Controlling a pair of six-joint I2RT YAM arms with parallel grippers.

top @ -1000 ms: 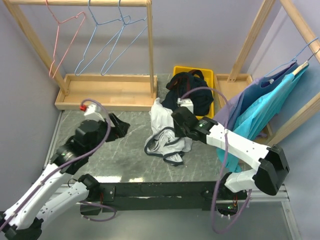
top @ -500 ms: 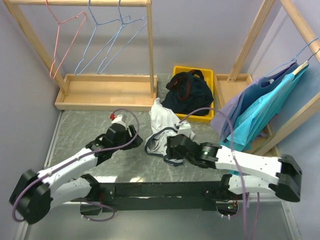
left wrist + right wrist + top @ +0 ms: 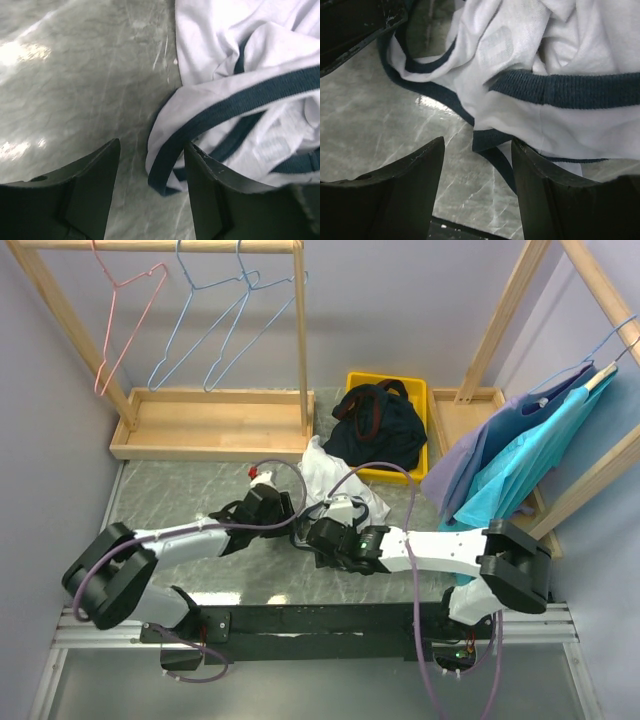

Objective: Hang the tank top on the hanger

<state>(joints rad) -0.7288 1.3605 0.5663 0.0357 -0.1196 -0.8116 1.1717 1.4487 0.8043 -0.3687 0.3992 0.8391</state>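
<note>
From above, both arms are converging on the tank top [image 3: 335,502], which is lying crumpled on the table [image 3: 180,500]; a second ago they were further apart.

At the left wrist, the left tool [image 3: 150,187] is gaping beside a navy-trimmed edge.

At the right wrist, the right tool [image 3: 477,185] is spread over another fold. Neither is gripping yet; the hanger [image 3: 195,325] is hanging untouched.

**Tank top heaped mid-table between both grippers**

The crumpled white tank top with navy trim [image 3: 335,495] lies on the grey marbled table [image 3: 180,502], in front of the yellow plastic bin [image 3: 418,390], which holds a dark navy garment [image 3: 378,425]. The left gripper [image 3: 285,512] sits just left of the heap, and the right gripper [image 3: 322,535] at its near edge. The thin light-blue wire hanger [image 3: 190,325] hangs on the wooden rack [image 3: 210,425] at the far left, right of a pink wire hanger [image 3: 125,320]. Teal and purple shirts [image 3: 510,455] hang to the right.
</note>
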